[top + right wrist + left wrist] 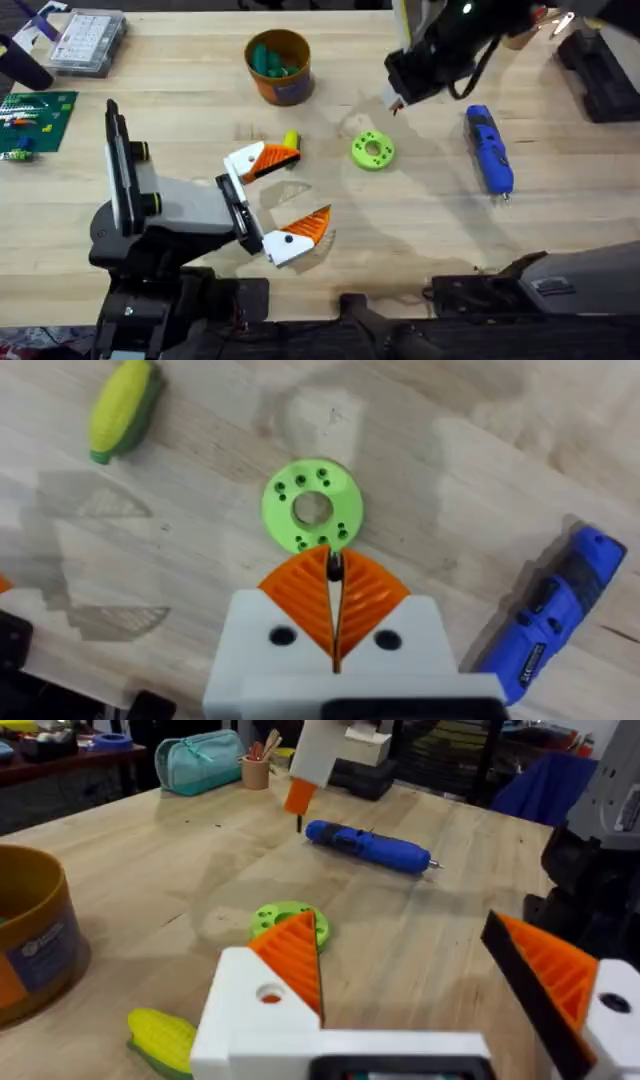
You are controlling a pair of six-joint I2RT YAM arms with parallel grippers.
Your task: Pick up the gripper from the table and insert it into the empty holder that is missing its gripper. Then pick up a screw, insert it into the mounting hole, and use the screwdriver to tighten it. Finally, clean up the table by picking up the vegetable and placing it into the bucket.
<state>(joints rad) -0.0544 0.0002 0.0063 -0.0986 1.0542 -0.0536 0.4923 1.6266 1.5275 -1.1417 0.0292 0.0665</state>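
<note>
1. Small dark screw (pixel 335 566) pinched between the orange ribbed pads of the right gripper (pixel 334 560); pads pressed together, tips pointing down at the table; screw poking out just past the tips.
2. Lime-green holed disc (pixel 313 508) flat on the wood directly beyond the right claw's tips, close to the screw but not touching it.
3. Bright blue screwdriver (pixel 489 150) lying on its side near the right claw, on the side away from the left arm; silver tip pointing back toward the arm bases.
4. Yellow toy vegetable (pixel 291 140), an ear of corn with a green end, well apart from the right claw, past the disc; just beside the upper finger of the left gripper (pixel 308 185), whether touching it cannot be told.
5. Left claw released, fingers spread wide, gripping nothing; bare table between the orange pads.
6. Orange bucket (pixel 279 65) standing upright farther out from the left claw, beyond the corn; teal-green pieces (pixel 270 62) inside.
7. Wooden table (pixel 420 230) under everything; clear compartment box (pixel 88 42) at its far left corner, well away from both claws.
</note>
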